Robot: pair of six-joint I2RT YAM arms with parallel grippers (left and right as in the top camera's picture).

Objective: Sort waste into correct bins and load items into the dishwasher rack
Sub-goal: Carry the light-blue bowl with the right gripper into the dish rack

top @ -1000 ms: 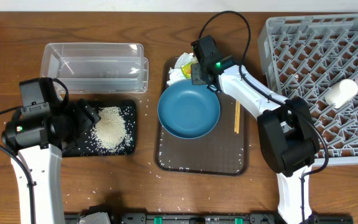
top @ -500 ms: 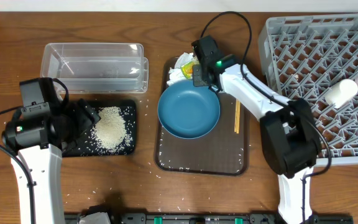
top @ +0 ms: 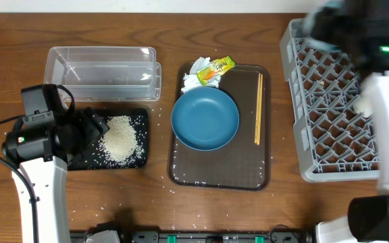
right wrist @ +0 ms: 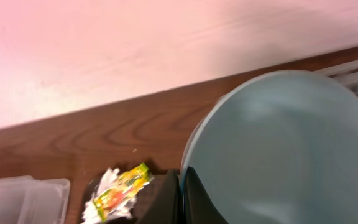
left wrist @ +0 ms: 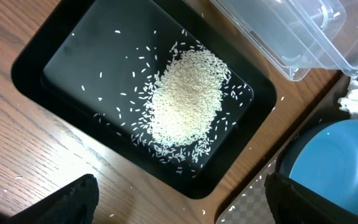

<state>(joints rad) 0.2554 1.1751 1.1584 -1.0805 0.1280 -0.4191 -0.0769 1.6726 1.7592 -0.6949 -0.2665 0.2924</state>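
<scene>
My right gripper (right wrist: 182, 193) is shut on the rim of the small light-blue bowl (right wrist: 284, 149) and holds it up in the air. In the overhead view it is a blur over the far edge of the grey dishwasher rack (top: 329, 101). The large blue bowl (top: 205, 119) and the chopsticks (top: 258, 108) lie on the brown tray (top: 215, 169). The white tissue (top: 193, 79) and the yellow-green wrapper (top: 215, 69) lie at its far end. My left gripper (left wrist: 179, 205) is open and empty beside the black tray (left wrist: 86, 56), which holds a pile of rice (left wrist: 188, 102). The cups are mostly hidden.
The clear plastic tub (top: 103, 71) stands behind the black tray. Loose rice grains are scattered on the wood and the brown tray around the large bowl. My right arm (top: 383, 121) hangs over the rack's right half.
My right arm has swung from the far end of the brown tray up over the rack. The wrapper and tissue now show uncovered. My left arm has not moved.
</scene>
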